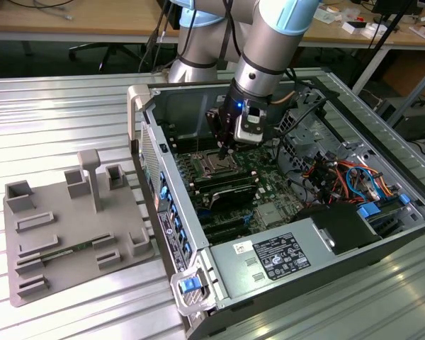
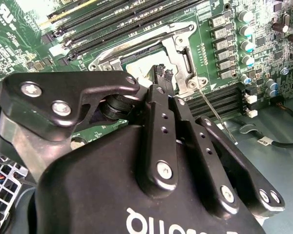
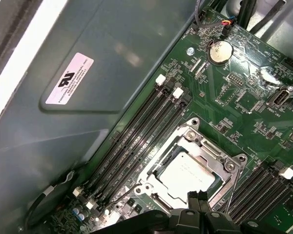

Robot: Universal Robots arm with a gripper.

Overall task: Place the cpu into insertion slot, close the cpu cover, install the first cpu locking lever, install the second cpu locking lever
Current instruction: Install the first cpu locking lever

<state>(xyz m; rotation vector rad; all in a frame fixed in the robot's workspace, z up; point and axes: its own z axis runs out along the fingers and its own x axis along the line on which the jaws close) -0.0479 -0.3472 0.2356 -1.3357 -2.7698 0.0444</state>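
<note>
The cpu (image 3: 185,174), a silver-grey square chip, lies in the insertion slot (image 1: 216,167) on the green board inside the open computer case. The cpu cover (image 3: 207,148), a silver frame, is down flat around the chip. My gripper (image 3: 198,196) hovers right over one edge of the slot, its two black fingertips (image 2: 161,72) pressed together with nothing seen between them. In the second wrist view a thin metal locking lever (image 2: 212,109) slants out from a corner of the cover (image 2: 180,46), just beside my fingers. In the exterior view my gripper (image 1: 222,151) points down at the slot.
Long black memory slots (image 3: 136,141) flank the socket on both sides. A coin battery (image 3: 220,50) sits further off on the board. The case wall (image 1: 150,152), a power supply (image 1: 280,258) and bundled cables (image 1: 340,177) surround the board. A grey fixture tray (image 1: 71,227) lies at the exterior view's left.
</note>
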